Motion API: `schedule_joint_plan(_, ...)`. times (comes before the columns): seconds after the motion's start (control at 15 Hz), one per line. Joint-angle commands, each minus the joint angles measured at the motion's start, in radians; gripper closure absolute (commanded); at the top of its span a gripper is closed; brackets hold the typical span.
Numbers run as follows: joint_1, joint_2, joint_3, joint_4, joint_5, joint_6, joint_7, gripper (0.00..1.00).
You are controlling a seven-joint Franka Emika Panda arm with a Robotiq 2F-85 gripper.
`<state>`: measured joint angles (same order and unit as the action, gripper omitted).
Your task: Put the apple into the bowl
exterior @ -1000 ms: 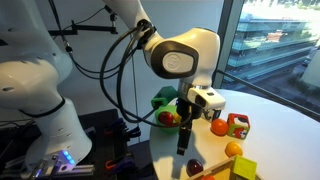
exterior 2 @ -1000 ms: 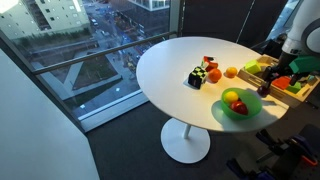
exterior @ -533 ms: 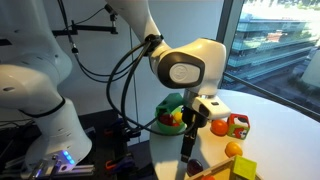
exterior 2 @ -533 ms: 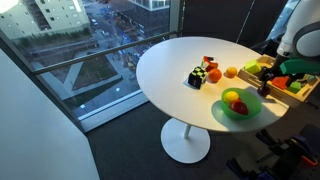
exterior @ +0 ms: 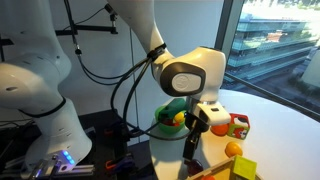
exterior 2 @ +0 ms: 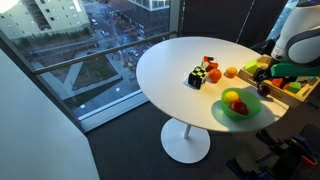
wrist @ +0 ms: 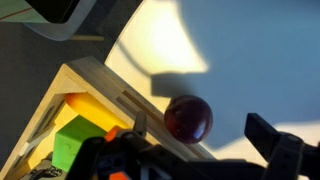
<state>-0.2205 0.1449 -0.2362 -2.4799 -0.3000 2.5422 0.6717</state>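
Observation:
The dark red apple [wrist: 188, 118] lies on the white table against the edge of a wooden tray [wrist: 100, 95] in the wrist view. My gripper [wrist: 205, 135] is open, with one finger [wrist: 140, 124] on each side of the apple, not touching it. In an exterior view the gripper [exterior: 193, 152] points down just in front of the tray. The lime-green bowl [exterior: 170, 104] stands behind the arm; in an exterior view the bowl [exterior 2: 222, 110] holds a yellow fruit and a brighter red fruit.
The wooden tray [exterior 2: 288, 88] holds yellow, green and orange pieces. Two oranges [exterior 2: 213, 73] [exterior 2: 231, 71] and a small patterned box [exterior 2: 197, 77] lie toward the table's middle. The table edge is close to the tray and bowl.
The arm has moved down and sideways toward the tray, bringing the open gripper over the apple. The fruits and the bowl have not moved.

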Motion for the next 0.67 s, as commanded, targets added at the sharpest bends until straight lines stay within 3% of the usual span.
schedule_joint_plan(0.0, 0.031, 0.024, -0.028, 0.005, 0.017, 0.046, 0.059, 0.00)
schedule_joint_plan(0.6, 0.064, 0.067, -0.060, 0.007, 0.063, 0.095, 0.185, 0.00)
